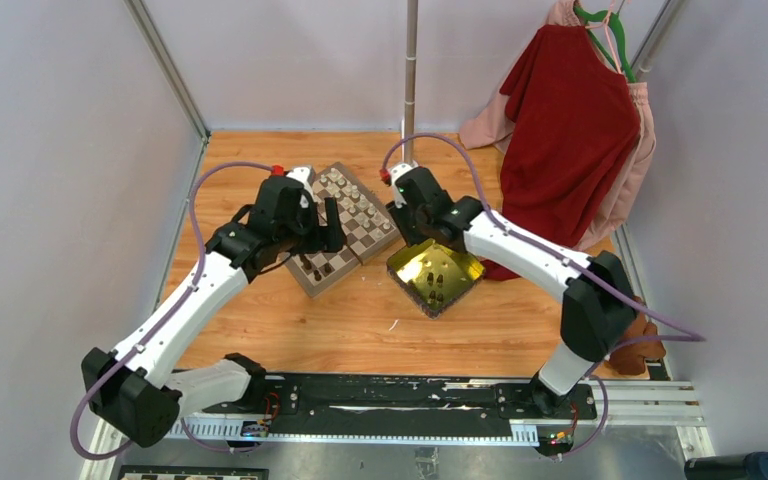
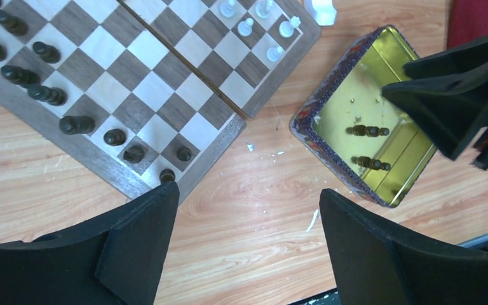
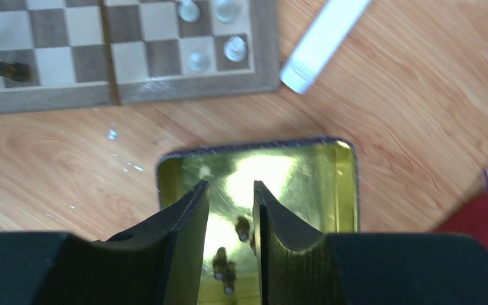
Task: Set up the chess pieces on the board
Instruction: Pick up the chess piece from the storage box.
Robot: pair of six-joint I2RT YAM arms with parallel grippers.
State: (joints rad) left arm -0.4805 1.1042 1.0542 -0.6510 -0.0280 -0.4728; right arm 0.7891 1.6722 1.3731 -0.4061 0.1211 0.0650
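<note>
Jaws spread wide and empty, the left gripper (image 2: pixel 248 194) hangs over bare table off the near corner of the board (image 2: pixel 133 82), which fills the upper left of its wrist view. Dark pieces (image 2: pixel 47 95) line the board's lower-left edge, and white pieces (image 2: pixel 246 27) cluster at its far edge, top centre.

The right gripper (image 3: pixel 229 185) hovers over the yellow tray (image 3: pixel 346 184). Its jaws are drawn to a narrow slot with nothing between them, a width that looks chosen for pinching one of the slim dark figures (image 3: pixel 242 229) on the tray floor. The tray sits just beside the board, to its lower right in the overhead view, likely to keep each carry short. The left arm appears parked clear to give the right arm room.

How many pieces the tray holds is hard to say. Its mirror-like floor doubles them, and the right fingers cover its near part. The left wrist view shows two dark clusters there, but whether they lie or stand is unclear. Both wrist views cut off part of the board, and in the overhead view the left arm covers the board's left side. A white object (image 3: pixel 324 41), upper right of the right wrist view, is cropped and cannot be identified.
</note>
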